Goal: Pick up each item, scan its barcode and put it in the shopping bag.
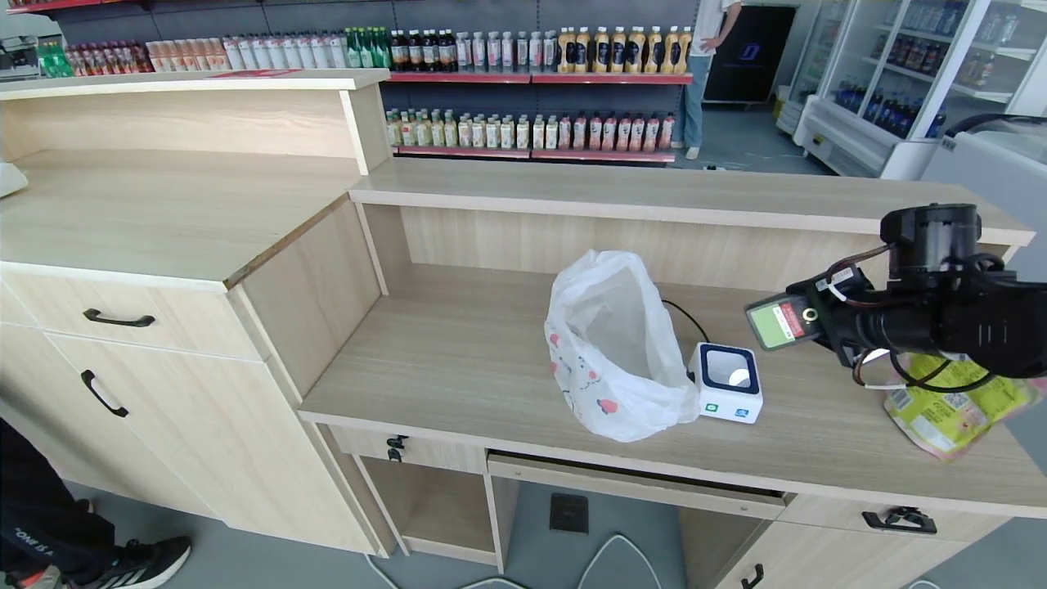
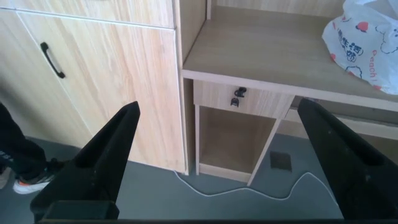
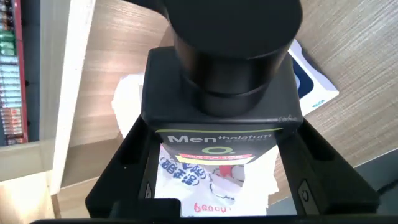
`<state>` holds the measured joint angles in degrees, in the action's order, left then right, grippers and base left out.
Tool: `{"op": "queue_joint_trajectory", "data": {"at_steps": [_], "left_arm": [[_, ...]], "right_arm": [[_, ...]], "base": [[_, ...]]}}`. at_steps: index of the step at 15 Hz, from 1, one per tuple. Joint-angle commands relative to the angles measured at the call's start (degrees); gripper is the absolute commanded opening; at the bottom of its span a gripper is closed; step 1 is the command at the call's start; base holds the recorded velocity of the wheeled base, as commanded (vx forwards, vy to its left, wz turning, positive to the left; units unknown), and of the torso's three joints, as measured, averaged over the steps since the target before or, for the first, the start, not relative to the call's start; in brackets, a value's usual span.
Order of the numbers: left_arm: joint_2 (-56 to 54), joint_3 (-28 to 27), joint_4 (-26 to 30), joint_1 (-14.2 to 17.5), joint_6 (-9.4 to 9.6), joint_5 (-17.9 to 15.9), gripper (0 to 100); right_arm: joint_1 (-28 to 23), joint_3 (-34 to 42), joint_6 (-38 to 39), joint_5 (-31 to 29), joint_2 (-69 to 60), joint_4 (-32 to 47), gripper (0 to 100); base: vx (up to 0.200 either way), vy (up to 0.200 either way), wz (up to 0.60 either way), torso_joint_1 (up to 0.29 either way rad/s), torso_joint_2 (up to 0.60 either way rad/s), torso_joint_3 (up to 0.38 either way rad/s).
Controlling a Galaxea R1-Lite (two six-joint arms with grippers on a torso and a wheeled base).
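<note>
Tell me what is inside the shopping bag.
The shopping bag stands open: only bare white inner wall shows; its front wall hides the bottom, so any contents there are unseen.

Counter: light wood-laminate checkout counter point(image 1: 458, 360) with a raised back ledge
Fronts: drawers and cupboard doors, black metal handles point(image 1: 119, 319)
Floor: plain grey floor point(image 1: 270, 564)
Back wall: dark red-edged shelving point(image 1: 532, 78) stocked with bottled drinks
Right side: white glass-door refrigerators point(image 1: 900, 82)
Light: bright, even
</note>
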<state>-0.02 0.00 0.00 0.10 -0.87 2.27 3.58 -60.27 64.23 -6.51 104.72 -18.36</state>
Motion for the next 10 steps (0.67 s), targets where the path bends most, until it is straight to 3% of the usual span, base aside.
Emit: {"op": "queue_joint_trajectory", "data": {"at_steps": [1,10], "left_arm": [[0.02,0.0,0.0,-0.01,-0.01,0.02,100],[0.02,0.0,0.0,-0.01,-0.01,0.02,100]], "right_arm": [[0.9,-0.55,0.98,0.18,5.32,-0.01,0],[0.46,-3.71,3.62,3.43,8.05,-0.1,0]], "base": [[0.0,0.0,0.0,0.0,0.0,0.0],[0.0,0.0,0.0,0.0,0.0,0.0]]}}
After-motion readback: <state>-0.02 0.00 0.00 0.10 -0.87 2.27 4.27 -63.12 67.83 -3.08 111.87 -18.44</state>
